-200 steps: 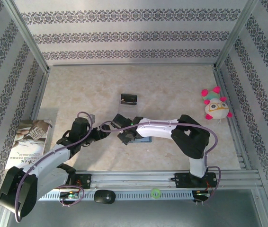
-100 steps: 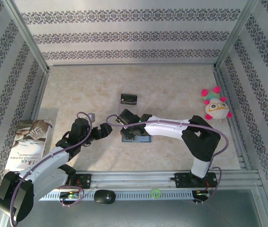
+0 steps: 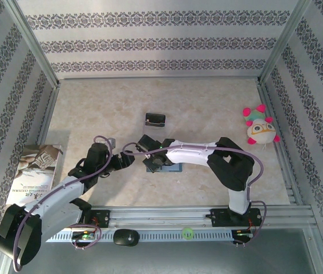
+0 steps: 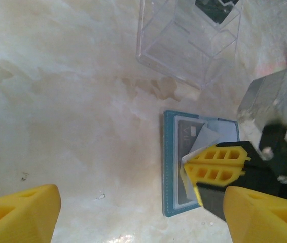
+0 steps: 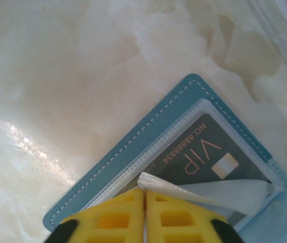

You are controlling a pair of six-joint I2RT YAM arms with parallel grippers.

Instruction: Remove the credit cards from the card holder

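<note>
The card holder [image 5: 114,161] is laid open, the VIP card [image 5: 204,152] not yet extracted. Its sleeve flap [image 5: 224,195] is pinched by the right gripper [image 5: 144,197]; the left gripper [image 4: 142,212] is held spread, empty.

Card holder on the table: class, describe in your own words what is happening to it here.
The teal card holder lies open on the table. The right gripper is shut on a corner of its clear sleeve, which curls up over a grey VIP card that sits inside. The left gripper hangs open beside it, holding nothing.
</note>
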